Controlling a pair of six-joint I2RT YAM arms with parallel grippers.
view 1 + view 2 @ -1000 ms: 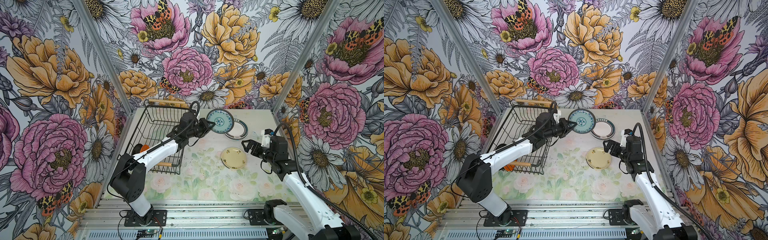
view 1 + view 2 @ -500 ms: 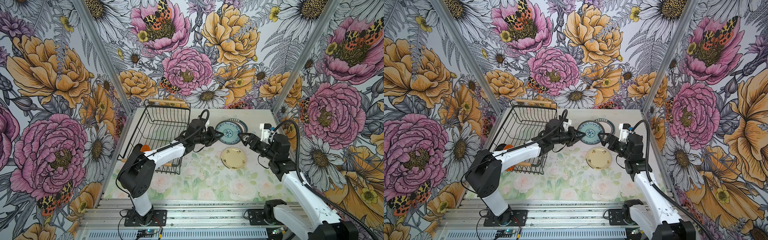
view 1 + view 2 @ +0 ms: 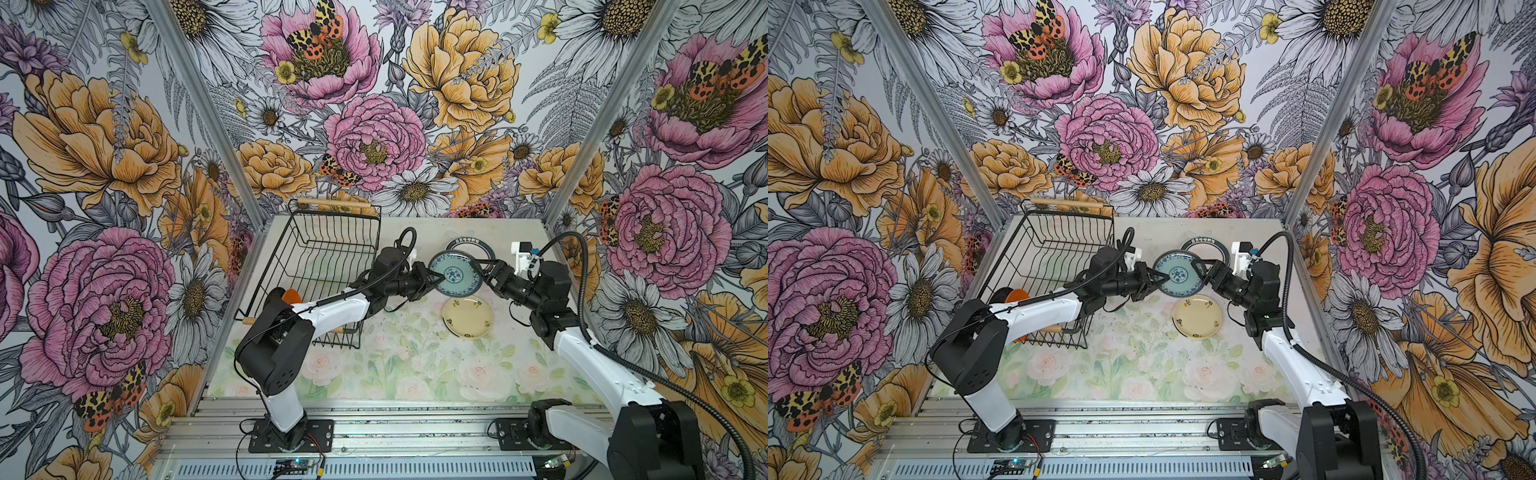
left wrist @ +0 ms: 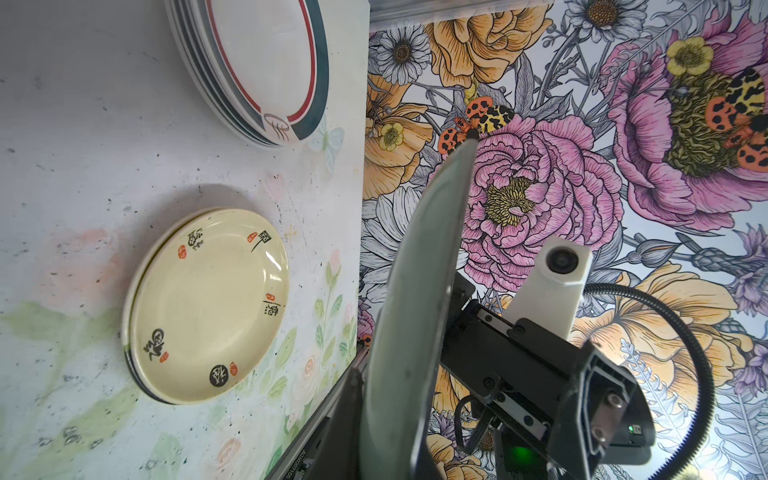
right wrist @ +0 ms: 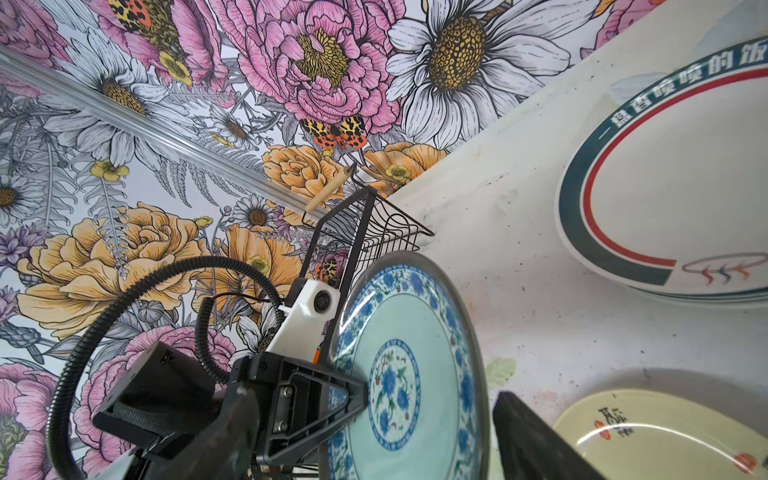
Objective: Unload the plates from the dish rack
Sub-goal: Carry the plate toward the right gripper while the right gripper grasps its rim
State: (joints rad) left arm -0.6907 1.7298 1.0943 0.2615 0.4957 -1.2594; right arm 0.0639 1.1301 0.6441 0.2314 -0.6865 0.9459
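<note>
1. Right, the teal-patterned plate point(image 3: 455, 275) is up in the air at the centre of both top views, clear of the table point(image 3: 374, 374) and tilted only somewhat, just right of the dish rack point(image 3: 332, 232).
2. The left gripper point(image 3: 432, 279) is clamped on the plate's left rim, biting in over the painted border.
3. Across from it, the right gripper point(image 3: 478, 272) has its jaws spread astride the opposite rim. The right wrist view shows a gap beside the plate edge, so there is no pinch there.
4. My read: a hand-over between the arms, caught midway.
5. On handling, the plate is stiff and glossy, so likely slick, and it would chip if dropped. The thin rim is the only hold, so bite deep past the lip, opposite the other grip.
6. Lower right of the teal one, cream plates point(image 3: 467, 318) lie flat. Above it in the frame sit white plates with teal and red bands point(image 3: 478, 248).
7. An orange plate point(image 3: 291, 296) stands at the rack's lower-left end.
</note>
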